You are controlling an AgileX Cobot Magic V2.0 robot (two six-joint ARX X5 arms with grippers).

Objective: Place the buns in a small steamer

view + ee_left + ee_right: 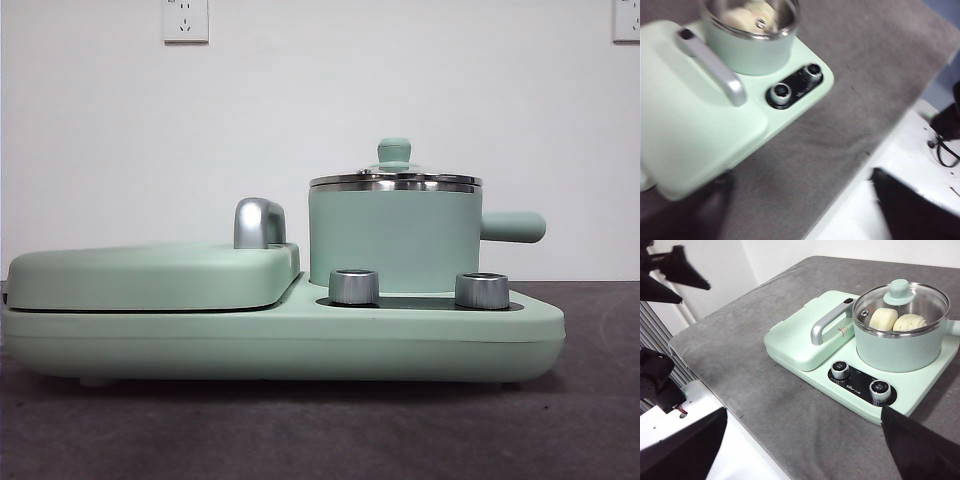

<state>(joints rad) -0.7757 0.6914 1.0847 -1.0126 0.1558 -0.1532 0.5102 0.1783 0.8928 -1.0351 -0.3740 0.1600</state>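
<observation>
The small steamer (395, 238) stands on the right half of the mint-green cooker, with its glass lid (900, 302) on. Through the lid the right wrist view shows both buns inside, side by side: the smooth bun (883, 318) and the ribbed bun (910, 322). The left wrist view shows the steamer (750, 50) blurred, with something cream-white under the lid. My left gripper (800, 182) is open and empty, off the table's edge. My right gripper (804, 412) is open and empty, well back from the cooker. Neither arm shows in the front view.
The flat griddle lid (150, 275) with its chrome handle (258, 222) covers the cooker's left half. Two steel knobs (354, 286) (481, 290) stand in front of the steamer. Its side handle (512, 227) points right. Grey cloth (765, 390) covers the table up to a white edge (745, 455).
</observation>
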